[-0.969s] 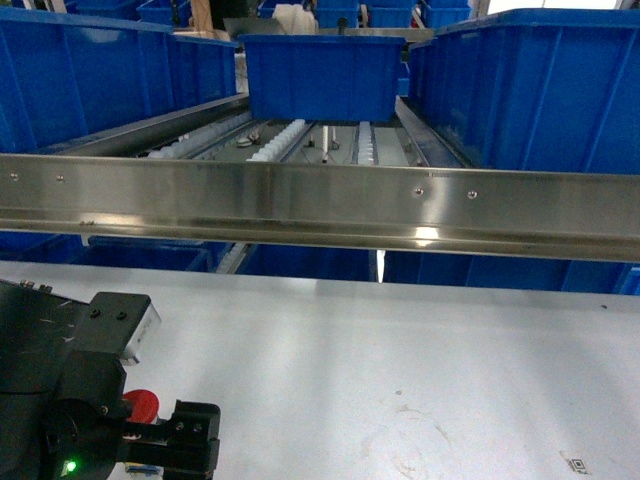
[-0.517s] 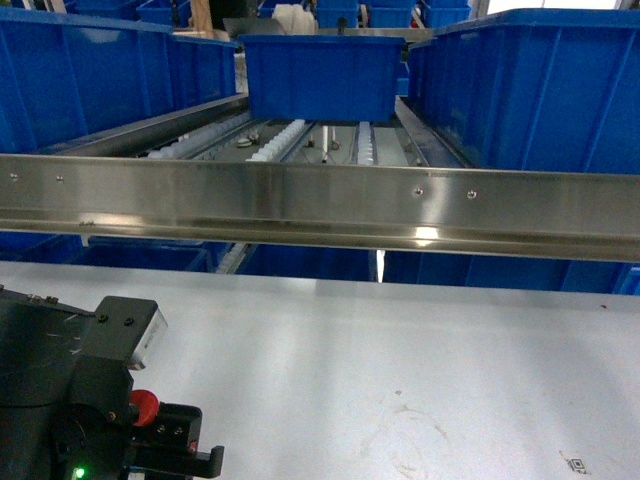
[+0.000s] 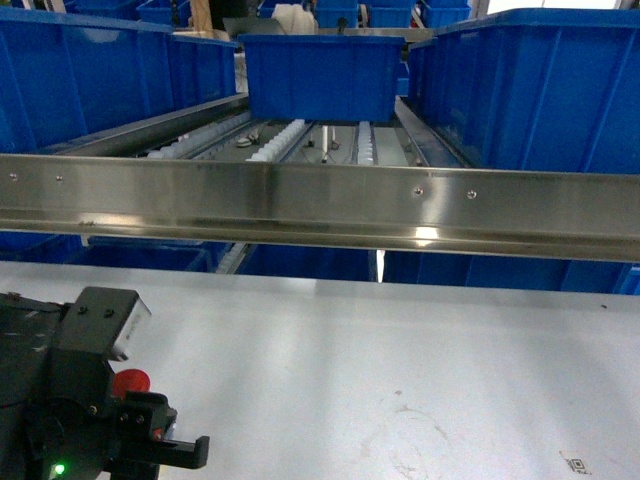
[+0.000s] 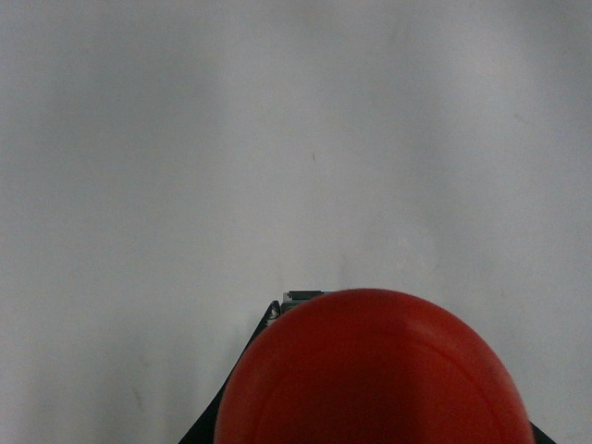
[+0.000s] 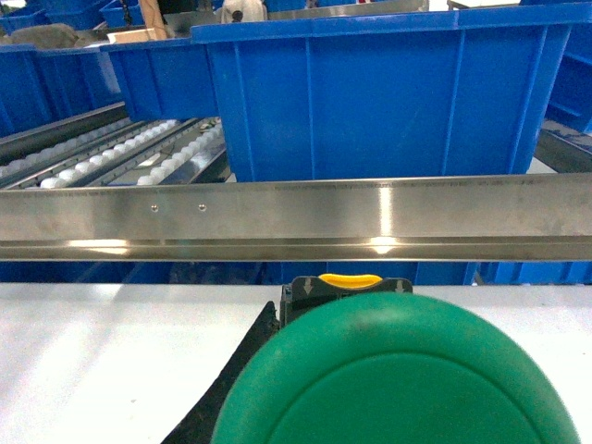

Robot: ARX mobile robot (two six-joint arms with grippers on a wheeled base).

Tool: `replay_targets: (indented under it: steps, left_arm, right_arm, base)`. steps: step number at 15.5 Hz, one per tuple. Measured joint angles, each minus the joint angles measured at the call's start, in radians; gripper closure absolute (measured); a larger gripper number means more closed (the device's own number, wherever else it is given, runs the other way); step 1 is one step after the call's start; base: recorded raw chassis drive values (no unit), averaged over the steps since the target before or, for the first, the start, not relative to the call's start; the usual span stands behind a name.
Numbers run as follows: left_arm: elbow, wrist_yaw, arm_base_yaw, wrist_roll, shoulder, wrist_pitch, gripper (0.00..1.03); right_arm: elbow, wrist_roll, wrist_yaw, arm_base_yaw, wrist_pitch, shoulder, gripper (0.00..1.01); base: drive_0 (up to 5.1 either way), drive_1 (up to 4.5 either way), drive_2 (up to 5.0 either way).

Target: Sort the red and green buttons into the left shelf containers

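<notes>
While you compare this moment with half a second back, you will see the left gripper (image 3: 150, 440) has drawn a little up and toward the left edge of the head view, and the red button (image 3: 131, 381) it carries has shifted left with it; a second back that red cap sat further right and lower. The shelf and bins look unchanged.

You are facing a pale grey table (image 3: 400, 350) with faint scuffs. Across the scene runs a steel rail (image 3: 330, 200), with roller tracks (image 3: 290, 138) behind it. Blue bins stand on the shelf: a left bin (image 3: 90, 80), a middle bin (image 3: 320, 75) and a right bin (image 3: 530, 90), with more blue bins below the rail.

Look at the left wrist view: the red cap (image 4: 375, 370) fills the lower middle, right in front of the camera, with its dark body just showing beneath. The left fingers appear clamped on that button, though the pads themselves are hidden.

In the right wrist view the green button (image 5: 398, 370) sits just as close to the camera, a yellow part and dark block behind its cap. The right fingers most likely grip it.
</notes>
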Motion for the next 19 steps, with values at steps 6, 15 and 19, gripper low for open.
replay_targets:
  steps: [6, 15, 19]
  left_arm:
    - [-0.130, 0.124, 0.102, 0.146, -0.789, -0.076, 0.78]
    - [-0.166, 0.123, 0.112, 0.121, -1.025, -0.090, 0.78]
    - [-0.166, 0.123, 0.112, 0.121, -1.025, -0.089, 0.78]
  right_arm:
    - [0.000, 0.000, 0.000, 0.000, 0.000, 0.000, 0.74]
    - [0.000, 0.000, 0.002, 0.000, 0.002, 0.000, 0.75]
    - [-0.002, 0.000, 0.005, 0.000, 0.002, 0.000, 0.75]
  base:
    - [0.0, 0.00, 0.0]
    - [-1.1, 0.26, 0.8]
    - [-4.3, 0.62, 4.3]
